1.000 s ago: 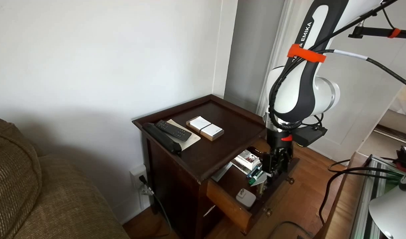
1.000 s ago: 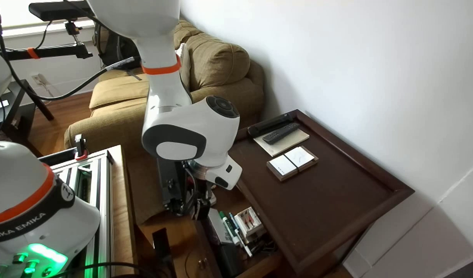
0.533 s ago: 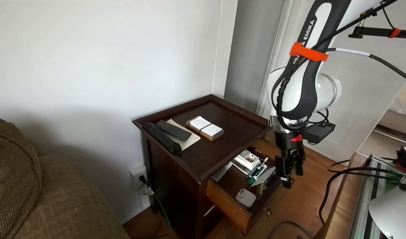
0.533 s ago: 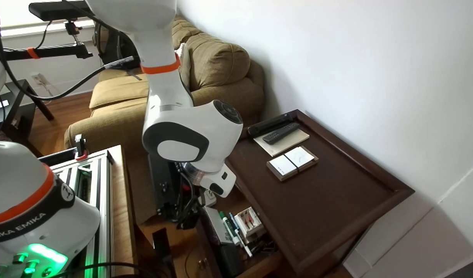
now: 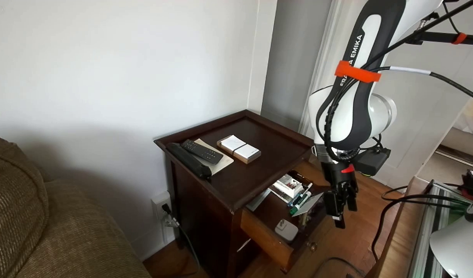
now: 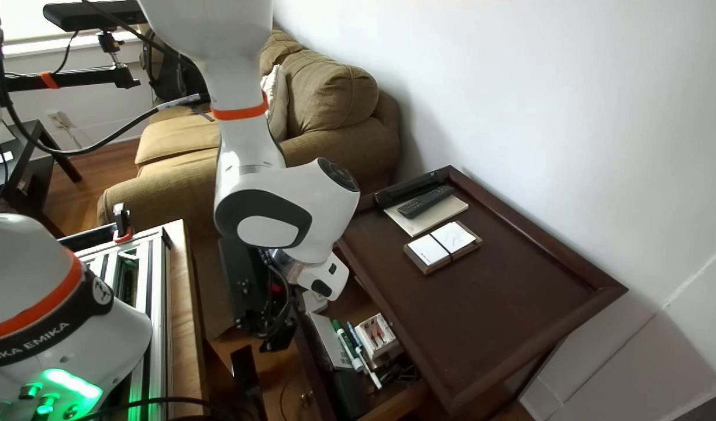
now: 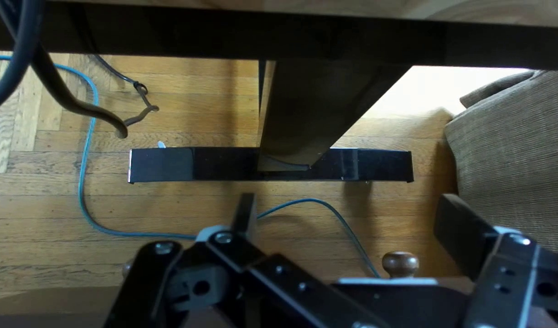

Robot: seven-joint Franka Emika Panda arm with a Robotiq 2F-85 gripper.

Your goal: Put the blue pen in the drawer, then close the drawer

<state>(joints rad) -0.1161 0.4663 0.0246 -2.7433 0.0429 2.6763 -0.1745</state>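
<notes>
Two jaws wide, nothing gripped: the gripper (image 7: 347,216) hangs outside the open drawer (image 5: 265,240), blue pen (image 6: 353,335) apparently inside. Shove off-centre and the drawer could jam; the pale card (image 5: 309,205) might ride up, snagging.

Home living room; brown fabric sofa (image 6: 331,93), dark wooden side table (image 5: 275,143), black remote (image 5: 202,151), wood floor (image 7: 192,105)
</notes>
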